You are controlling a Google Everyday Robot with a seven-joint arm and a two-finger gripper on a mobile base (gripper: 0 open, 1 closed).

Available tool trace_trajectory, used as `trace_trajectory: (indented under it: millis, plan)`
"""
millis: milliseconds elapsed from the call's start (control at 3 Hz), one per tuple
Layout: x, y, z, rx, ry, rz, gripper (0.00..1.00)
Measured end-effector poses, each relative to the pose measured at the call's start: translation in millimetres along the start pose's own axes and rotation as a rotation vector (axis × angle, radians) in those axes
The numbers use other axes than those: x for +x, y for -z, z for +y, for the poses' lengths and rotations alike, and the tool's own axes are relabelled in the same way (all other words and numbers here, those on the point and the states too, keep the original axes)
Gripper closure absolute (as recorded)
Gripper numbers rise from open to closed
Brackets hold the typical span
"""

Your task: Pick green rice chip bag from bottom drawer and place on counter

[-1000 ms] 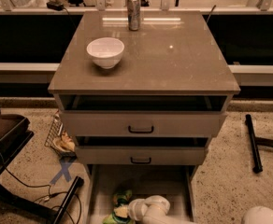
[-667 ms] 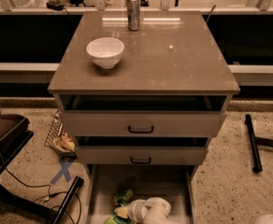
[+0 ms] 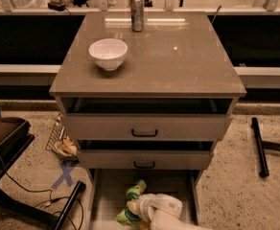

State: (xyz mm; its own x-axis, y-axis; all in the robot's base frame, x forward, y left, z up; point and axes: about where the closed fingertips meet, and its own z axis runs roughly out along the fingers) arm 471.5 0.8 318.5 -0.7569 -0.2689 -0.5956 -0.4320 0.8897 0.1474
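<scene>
Down in pale grey bottom drawer (image 3: 110, 191): white gripper (image 3: 142, 208) against crinkled light-green rice chip bag (image 3: 135, 189), holding it. Overhead, two part-open upper drawers (image 3: 145, 127); on glossy grey-brown counter (image 3: 183, 66), white bowl (image 3: 108, 53), silver can (image 3: 137, 13).

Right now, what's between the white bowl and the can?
Only bare counter, in the camera view. The claw is in the bottom drawer holding the green bag.

White bowl (image 3: 108, 53), upright silver can (image 3: 137, 13), blue floor cross (image 3: 64, 176)
</scene>
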Motion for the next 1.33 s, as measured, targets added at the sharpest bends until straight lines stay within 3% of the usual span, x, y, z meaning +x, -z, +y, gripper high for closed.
trace_trajectory:
  millis: [333, 667, 1000, 1333]
  plan:
    - [-32, 67, -16, 0.143, 0.015, 0.029, 1.00]
    - [-51, 105, -29, 0.228, 0.013, 0.041, 1.00]
    - [-51, 105, -29, 0.228, 0.013, 0.041, 1.00]
    - [-61, 122, -44, 0.252, -0.023, 0.040, 1.00]
